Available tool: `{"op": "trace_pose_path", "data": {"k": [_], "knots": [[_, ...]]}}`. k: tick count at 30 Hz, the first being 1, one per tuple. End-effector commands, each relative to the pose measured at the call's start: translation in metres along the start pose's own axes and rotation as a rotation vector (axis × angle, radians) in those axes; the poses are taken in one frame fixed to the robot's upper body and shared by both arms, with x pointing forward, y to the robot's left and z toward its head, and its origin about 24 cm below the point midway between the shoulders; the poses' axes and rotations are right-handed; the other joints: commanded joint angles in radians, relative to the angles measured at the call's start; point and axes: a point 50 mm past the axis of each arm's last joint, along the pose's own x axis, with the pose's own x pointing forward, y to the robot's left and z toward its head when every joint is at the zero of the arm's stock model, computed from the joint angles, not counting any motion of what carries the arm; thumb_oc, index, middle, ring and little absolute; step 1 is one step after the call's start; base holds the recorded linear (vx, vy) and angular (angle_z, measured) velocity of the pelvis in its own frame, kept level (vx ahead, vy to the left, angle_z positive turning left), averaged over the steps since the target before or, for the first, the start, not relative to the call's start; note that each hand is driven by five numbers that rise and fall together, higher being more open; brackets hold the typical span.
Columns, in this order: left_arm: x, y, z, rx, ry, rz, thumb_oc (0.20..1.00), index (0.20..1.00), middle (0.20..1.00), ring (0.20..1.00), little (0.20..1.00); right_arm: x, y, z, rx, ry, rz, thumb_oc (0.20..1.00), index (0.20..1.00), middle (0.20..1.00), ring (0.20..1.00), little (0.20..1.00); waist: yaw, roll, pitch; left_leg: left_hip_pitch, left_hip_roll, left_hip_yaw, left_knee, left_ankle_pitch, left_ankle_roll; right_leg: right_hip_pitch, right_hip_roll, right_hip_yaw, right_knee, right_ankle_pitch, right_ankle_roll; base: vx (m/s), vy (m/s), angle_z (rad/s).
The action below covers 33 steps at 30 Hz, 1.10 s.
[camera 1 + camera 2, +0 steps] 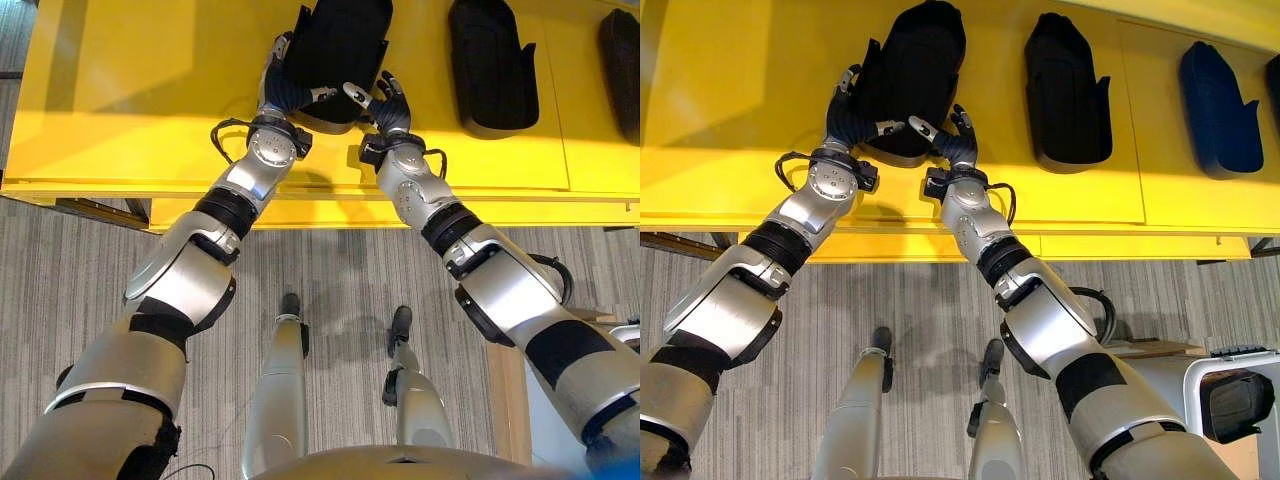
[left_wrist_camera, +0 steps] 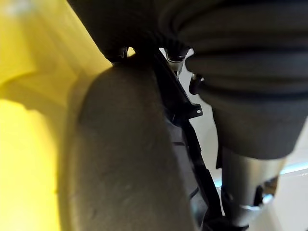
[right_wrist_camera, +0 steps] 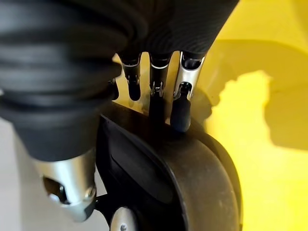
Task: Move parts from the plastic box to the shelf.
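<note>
A black moulded part [image 1: 340,40] lies on the yellow shelf [image 1: 120,100], its rounded near end toward me. My left hand [image 1: 283,90] is open against that end from the left, fingers along the part's side and thumb over its open top. My right hand [image 1: 392,108] is open against the same end from the right. In the right wrist view its fingers [image 3: 182,108] rest on the part's rim [image 3: 192,187] with the thumb below. In the left wrist view the part [image 2: 125,159] lies right against the hand.
Three more dark parts [image 1: 1068,90] [image 1: 1220,110] lie in a row on the shelf to the right. A grey plastic box [image 1: 1252,365] holding another black part stands at the lower right, beside a wooden surface [image 1: 1150,350]. The shelf's left half is bare.
</note>
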Motion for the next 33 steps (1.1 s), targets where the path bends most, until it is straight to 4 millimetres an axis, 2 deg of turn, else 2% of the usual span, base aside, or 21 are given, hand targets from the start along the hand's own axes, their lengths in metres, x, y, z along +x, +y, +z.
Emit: {"op": "trace_pose_path", "data": {"k": [1,5,8,21,26,33], "knots": [[0.011,-0.005,0.038,0.007,-0.117,-0.054,1.0,1.0,1.0,1.0,1.0,0.011,-0.009,0.037,-0.025,-0.082,-0.012,1.0,1.0,1.0,1.0,1.0,0.034,0.046,0.087,0.073,-0.036,0.063,-0.133,0.008,-0.016,0.182,-0.018,0.009,0.04,-0.113,0.05,0.0,0.0,0.0],[0.004,-0.014,0.032,-0.026,-0.115,-0.094,1.0,1.0,1.0,1.0,1.0,0.011,-0.009,0.039,-0.036,-0.089,-0.007,1.0,1.0,1.0,1.0,1.0,0.04,0.047,0.089,0.07,-0.037,0.061,-0.13,0.007,-0.015,0.184,-0.016,0.006,0.041,-0.116,0.05,0.0,-0.006,-0.02],[-0.013,-0.022,0.017,-0.107,-0.108,-0.139,1.0,1.0,1.0,1.0,1.0,0.012,-0.01,0.044,-0.045,-0.102,-0.009,1.0,1.0,1.0,1.0,1.0,0.057,0.046,0.092,0.062,-0.042,0.053,-0.128,0.006,-0.013,0.188,-0.013,-0.002,0.039,-0.122,0.047,0.0,-0.006,0.01],[-0.049,-0.037,-0.018,-0.277,-0.024,-0.217,1.0,1.0,1.0,1.0,1.0,0.014,-0.007,0.056,-0.032,-0.118,-0.026,1.0,1.0,1.0,1.0,1.0,0.09,0.031,0.086,0.061,-0.051,0.04,-0.134,-0.001,-0.01,0.206,-0.007,-0.017,0.037,-0.13,0.043,0.0,-0.006,0.03],[-0.051,-0.035,-0.021,-0.307,-0.014,-0.198,1.0,1.0,1.0,1.0,1.0,0.014,-0.006,0.057,-0.04,-0.124,-0.023,1.0,1.0,1.0,1.0,1.0,0.097,0.026,0.083,0.063,-0.051,0.037,-0.135,-0.002,-0.008,0.214,-0.008,-0.021,0.035,-0.131,0.042,0.01,0.001,0.03],[-0.056,-0.033,-0.016,-0.372,-0.04,-0.193,1.0,1.0,1.0,1.0,1.0,0.013,0.002,0.061,-0.056,-0.139,0.002,1.0,1.0,1.0,1.0,1.0,0.107,0.023,0.072,0.059,-0.055,0.035,-0.132,-0.007,-0.006,0.222,-0.008,-0.027,0.026,-0.128,0.044,0.0,0.0,0.0]]}}
